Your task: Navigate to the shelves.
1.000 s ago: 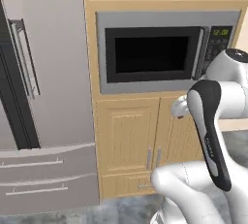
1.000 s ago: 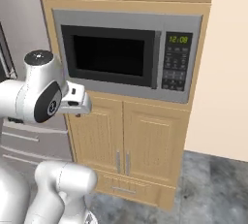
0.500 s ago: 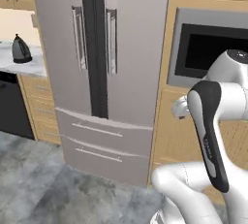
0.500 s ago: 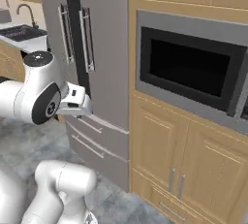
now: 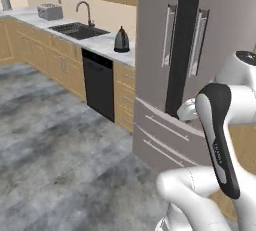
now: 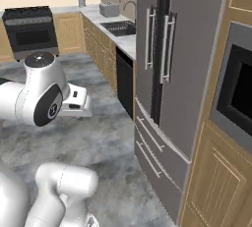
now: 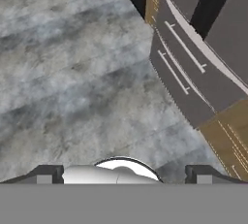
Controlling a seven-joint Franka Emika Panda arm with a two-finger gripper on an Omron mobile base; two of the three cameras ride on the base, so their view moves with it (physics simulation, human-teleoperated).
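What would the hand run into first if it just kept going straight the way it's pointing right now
Probably the grey floor: the hand looks down at it, with the fridge's lower drawers off to one side. Depth is hard to judge.

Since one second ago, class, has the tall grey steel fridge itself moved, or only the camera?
No. The tall grey steel fridge keeps its place beside the wooden cabinets; the whole view swung left, so the base turned.

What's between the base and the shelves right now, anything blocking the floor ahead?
No shelves can be made out in these views, so the path to them can't be judged. The grey floor ahead looks open. The fridge stands close on the right, with the dishwasher and counter run beyond it.
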